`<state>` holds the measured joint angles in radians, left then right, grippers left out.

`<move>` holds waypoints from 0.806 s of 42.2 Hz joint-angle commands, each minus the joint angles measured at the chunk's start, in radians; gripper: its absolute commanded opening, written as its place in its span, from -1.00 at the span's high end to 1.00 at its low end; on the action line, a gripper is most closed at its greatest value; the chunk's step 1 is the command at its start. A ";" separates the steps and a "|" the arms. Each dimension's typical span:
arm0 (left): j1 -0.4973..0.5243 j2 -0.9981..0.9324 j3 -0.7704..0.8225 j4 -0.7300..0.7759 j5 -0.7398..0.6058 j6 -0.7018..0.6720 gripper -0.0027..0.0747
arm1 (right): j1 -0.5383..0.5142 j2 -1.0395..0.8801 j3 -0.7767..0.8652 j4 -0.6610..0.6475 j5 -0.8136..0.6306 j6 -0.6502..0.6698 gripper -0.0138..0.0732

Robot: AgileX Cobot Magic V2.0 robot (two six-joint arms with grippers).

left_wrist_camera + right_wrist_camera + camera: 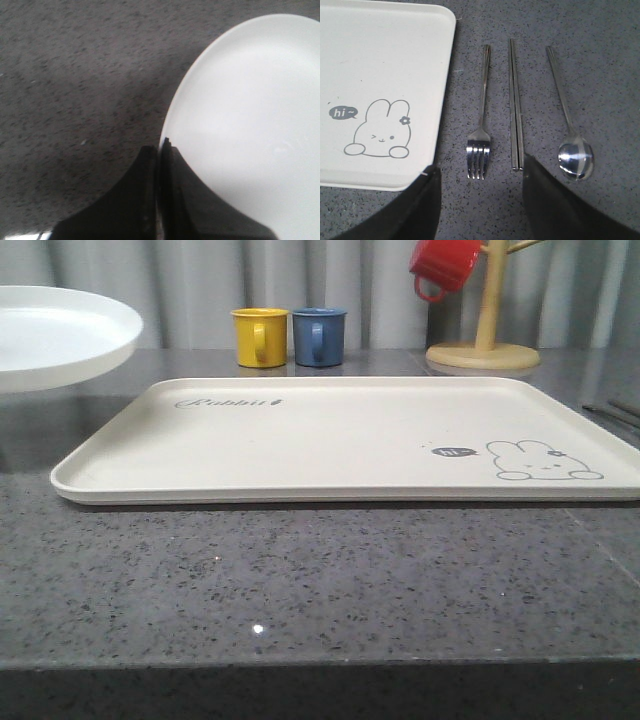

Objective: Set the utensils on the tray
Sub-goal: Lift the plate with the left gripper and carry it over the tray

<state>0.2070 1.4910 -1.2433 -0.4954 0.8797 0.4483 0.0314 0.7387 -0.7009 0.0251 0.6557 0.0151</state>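
The round white plate (60,335) hangs off the table at the far left, beside the cream tray (330,440). In the left wrist view my left gripper (160,146) is shut on the plate's (250,110) rim, one finger above it and one below. To the right of the tray (385,60) lie four steel utensils side by side on the counter: a fork (481,120), a pair of chopsticks lying together, and a spoon (575,159). My right gripper (479,170) hovers open above the fork's tines, holding nothing.
Behind the tray stand a yellow mug (260,337) and a blue mug (319,336). A red mug (444,265) hangs on a wooden mug tree (484,350) at the back right. The grey speckled counter (320,580) stretches in front of the tray.
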 commanded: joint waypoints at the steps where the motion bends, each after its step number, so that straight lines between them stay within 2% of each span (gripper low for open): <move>1: -0.071 -0.037 -0.035 -0.052 -0.007 0.000 0.98 | -0.008 0.000 -0.035 0.001 -0.068 0.001 -0.24; 19: -0.380 -0.035 -0.031 -0.050 -0.183 0.000 0.98 | -0.008 0.000 -0.035 0.001 -0.068 0.001 -0.24; 26: -0.450 -0.035 -0.029 -0.050 -0.261 0.000 0.98 | -0.008 0.000 -0.035 0.001 -0.068 0.001 -0.24; 34: -0.474 -0.021 -0.019 -0.054 -0.287 0.000 0.98 | -0.008 0.000 -0.035 0.001 -0.068 0.001 -0.24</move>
<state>-0.2536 1.4947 -1.2371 -0.5068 0.6568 0.4483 0.0314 0.7387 -0.7009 0.0251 0.6557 0.0151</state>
